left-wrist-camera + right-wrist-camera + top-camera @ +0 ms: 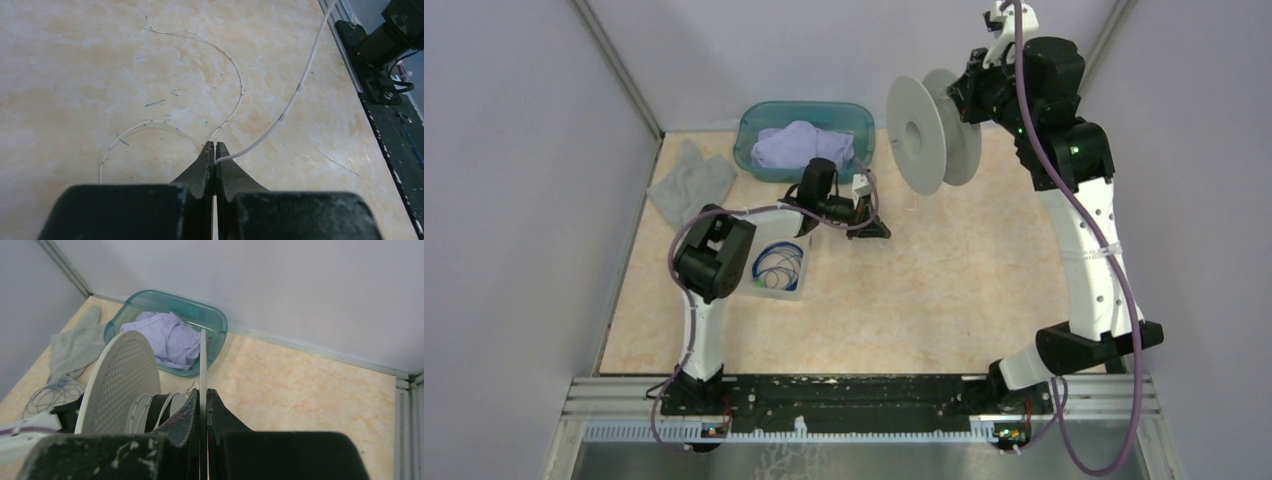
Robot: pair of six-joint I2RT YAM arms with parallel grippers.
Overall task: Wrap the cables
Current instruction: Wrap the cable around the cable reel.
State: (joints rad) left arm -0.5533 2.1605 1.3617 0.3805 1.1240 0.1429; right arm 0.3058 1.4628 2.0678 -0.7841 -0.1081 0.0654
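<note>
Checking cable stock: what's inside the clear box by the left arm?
Coiled blue cables lie inside the clear box. The left arm covers the box's left side, so anything there is hidden.

**Left wrist view:** the thin whitish cable (235,80) is running off the top edge in two places. One end of its loop is disappearing behind the black left gripper (214,146).

**Top view:** that cable is proving too fine to follow. The black elbow of the left arm (714,258) is covering part of the clear plastic container (796,285) and its coiled blue cables (776,265).

**Right wrist view:** the black right gripper (202,392) is hiding the lower part of the pale grey plastic spool (120,380). The blue coils are showing blurred, partly behind the spool's perforated flange.
</note>
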